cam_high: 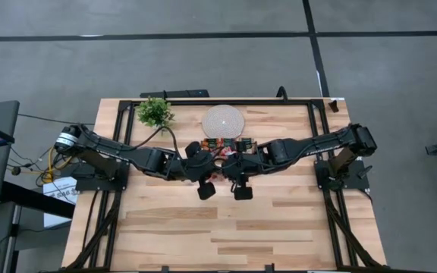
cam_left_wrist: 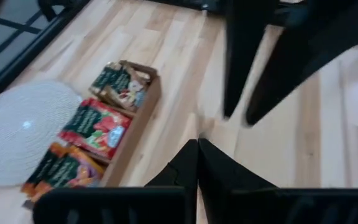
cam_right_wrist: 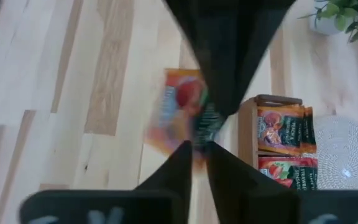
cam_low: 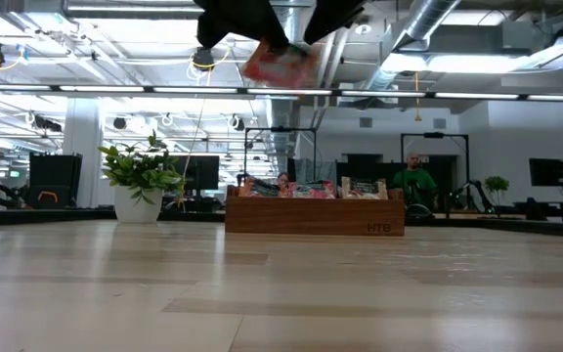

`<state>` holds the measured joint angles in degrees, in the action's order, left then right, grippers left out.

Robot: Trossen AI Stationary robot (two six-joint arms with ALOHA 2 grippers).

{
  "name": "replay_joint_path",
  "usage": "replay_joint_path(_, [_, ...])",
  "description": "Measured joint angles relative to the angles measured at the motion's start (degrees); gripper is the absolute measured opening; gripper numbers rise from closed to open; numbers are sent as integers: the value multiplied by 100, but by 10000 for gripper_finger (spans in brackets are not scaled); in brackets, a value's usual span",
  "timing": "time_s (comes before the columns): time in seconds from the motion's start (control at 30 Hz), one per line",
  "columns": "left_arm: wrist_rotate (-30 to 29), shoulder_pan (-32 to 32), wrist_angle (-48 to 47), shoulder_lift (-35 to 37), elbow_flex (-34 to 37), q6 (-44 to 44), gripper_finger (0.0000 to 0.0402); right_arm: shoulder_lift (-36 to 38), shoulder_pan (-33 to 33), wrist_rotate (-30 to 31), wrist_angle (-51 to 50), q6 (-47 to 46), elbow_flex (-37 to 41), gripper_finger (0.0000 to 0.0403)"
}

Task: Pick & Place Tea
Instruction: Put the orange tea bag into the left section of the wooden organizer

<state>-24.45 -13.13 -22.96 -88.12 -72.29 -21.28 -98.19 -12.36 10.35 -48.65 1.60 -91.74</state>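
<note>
One red-orange tea sachet (cam_right_wrist: 176,118) hangs high above the table (cam_low: 277,64), between my two grippers, which meet over the table's middle. My left gripper (cam_left_wrist: 197,144) is shut, and its fingertips (cam_right_wrist: 219,112) reach the sachet's side. My right gripper (cam_right_wrist: 197,149) has its fingers a narrow gap apart at the sachet's upper edge. From the left wrist the sachet does not show. More tea sachets (cam_left_wrist: 98,127) stand upright in the brown wooden tray (cam_high: 230,142). My left gripper pinches the sachet by one side edge (cam_right_wrist: 205,118) between its two shut fingers, coming at it slanting down. The sachet is lifted clear of the table and hangs tilted below the fingers. My right gripper's fingers stand at the sachet's upper edge; I cannot tell whether they touch it.
The wooden tray (cam_low: 311,215) sits just beyond the grippers. A round white disc (cam_high: 223,120) lies behind it, and a small potted plant (cam_high: 155,112) stands at the far left. Bare wood (cam_high: 226,235) stretches to the near edge.
</note>
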Motion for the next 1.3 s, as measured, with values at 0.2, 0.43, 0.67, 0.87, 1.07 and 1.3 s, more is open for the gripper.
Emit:
replay_joint_path(0.2, [-263,0,-232,0,2,-61,0,194,50,158,-644,-141,0,102])
replay_joint_path(0.43, [-735,142,-361,4,161,-103,0,646,-3,463,-1164,-517,357,112])
replay_joint_path(0.67, [-670,551,527,4,797,35,0,1401,-271,458,-616,-1019,1706,109])
replay_joint_path(0.87, [-161,1181,1320,4,1297,269,0,2076,-541,458,-167,-1717,2757,109])
replay_joint_path(1.07, [255,1805,2060,4,1771,409,0,2454,-701,465,-139,-2111,3152,109])
replay_joint_path(1.3, [682,2243,2349,2,1886,522,0,2500,-702,500,-128,-1843,3163,109])
